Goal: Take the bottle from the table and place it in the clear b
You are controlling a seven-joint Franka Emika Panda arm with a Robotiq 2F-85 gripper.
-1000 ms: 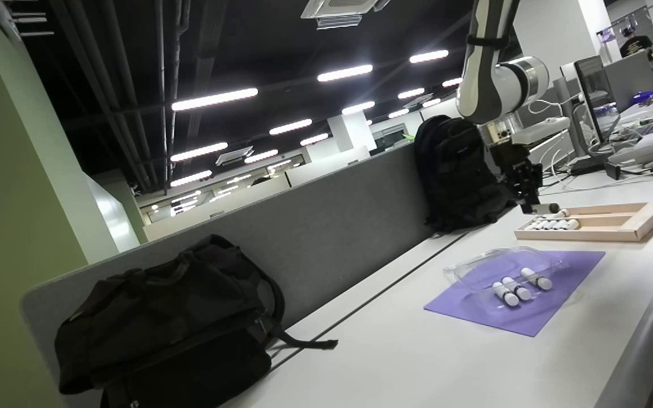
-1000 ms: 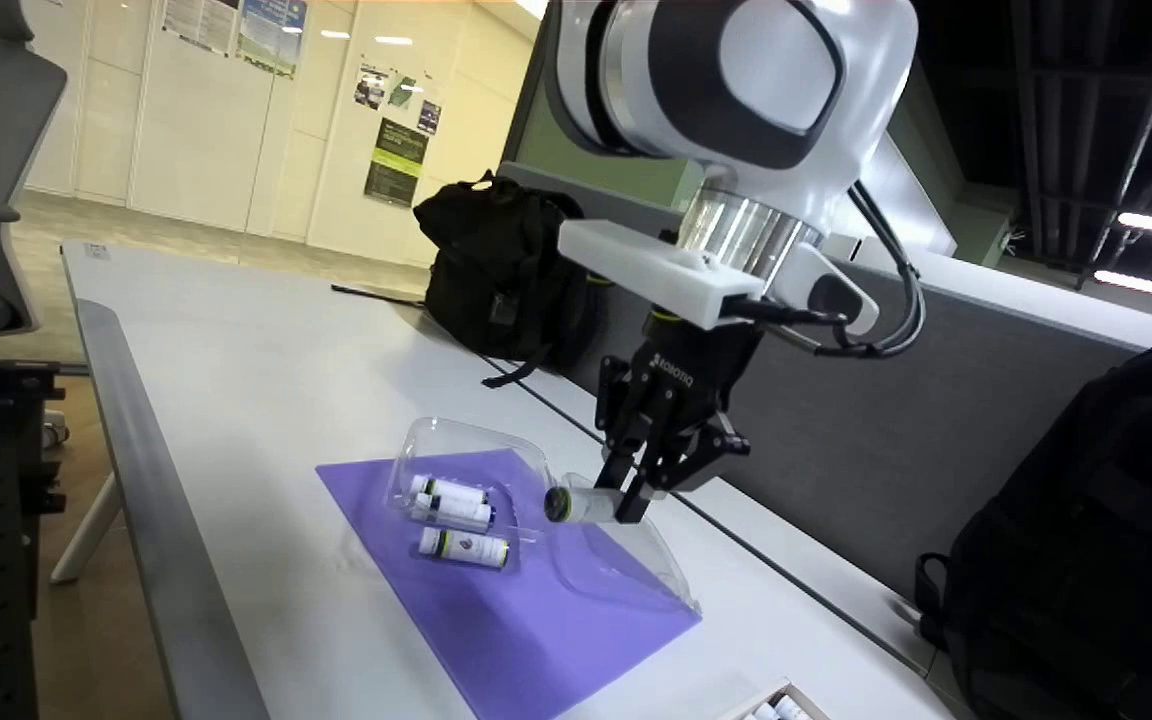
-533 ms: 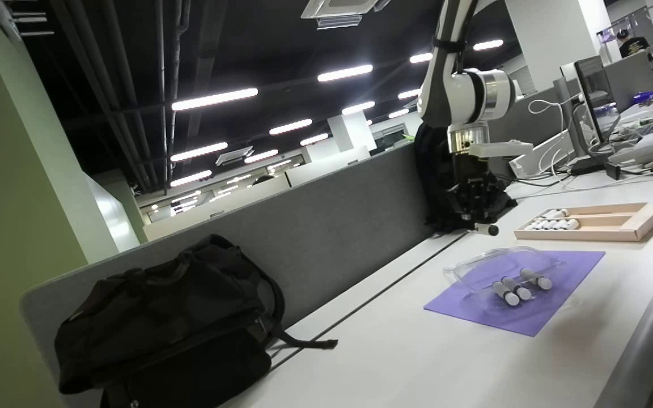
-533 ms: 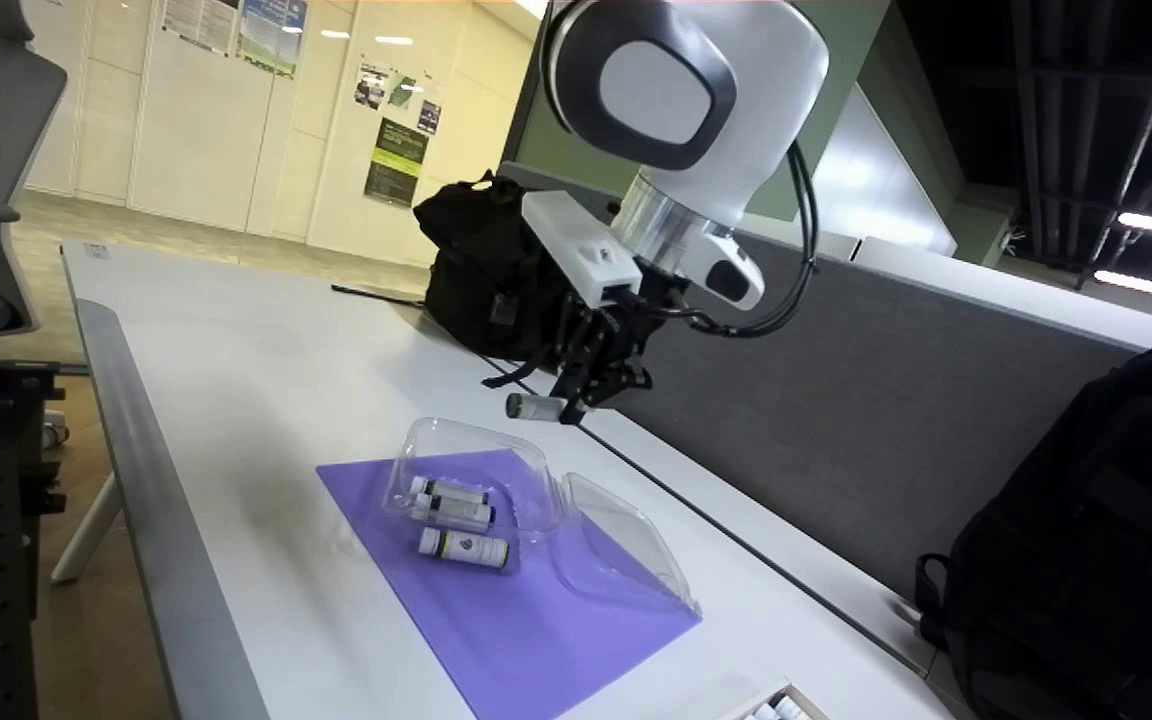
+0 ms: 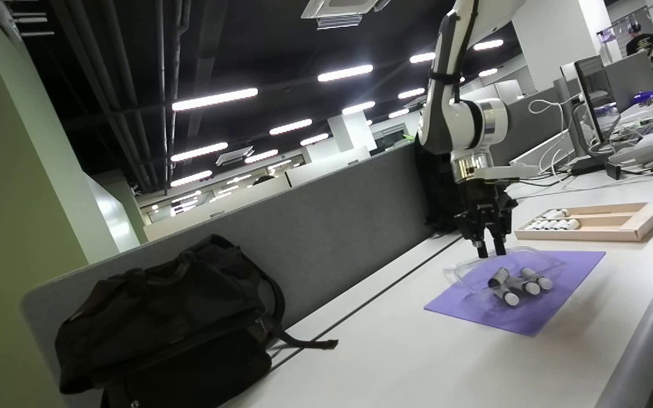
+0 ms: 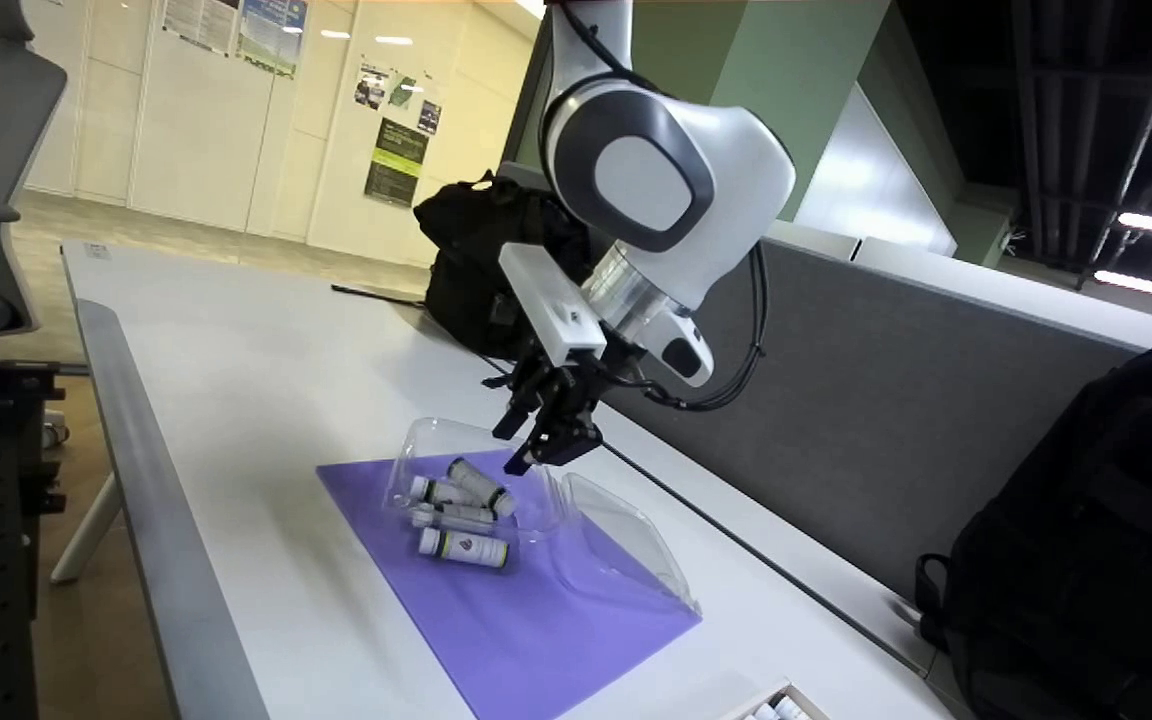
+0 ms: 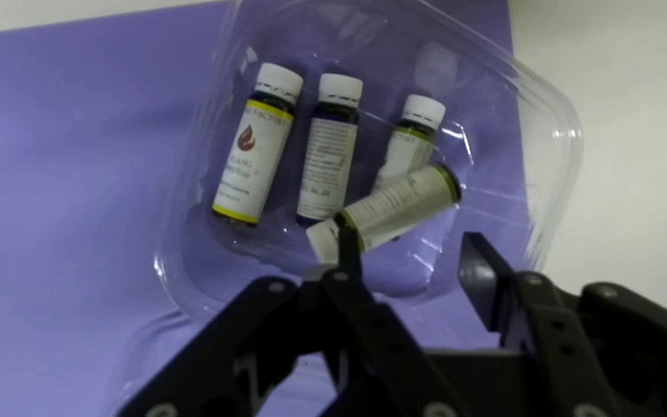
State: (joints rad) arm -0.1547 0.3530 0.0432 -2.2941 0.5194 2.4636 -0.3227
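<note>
White-labelled bottle (image 7: 394, 207) lies in the clear container (image 7: 568, 134), slanting over another bottle (image 7: 407, 152)! Jaws spread above it, pinching nothing. Placing looks all but done, I'd judge; the next move calls for a straight lift, steady enough to disturb nothing.

Arm (image 5: 459, 124): white, trimmed dark grey, black strap (image 5: 445, 77). Wrist housing (image 6: 741, 180) in an exterior view: pale disc (image 6: 628, 183) ringed dark grey. Silver cuff (image 6: 639, 293) at six o'clock from disc; white oblong box (image 6: 554, 305) at cuff's nine o'clock, black cables (image 6: 758, 335) looping at four. Pincer (image 5: 491, 250): black, jointed, round screw heads (image 7: 604, 291).
</note>
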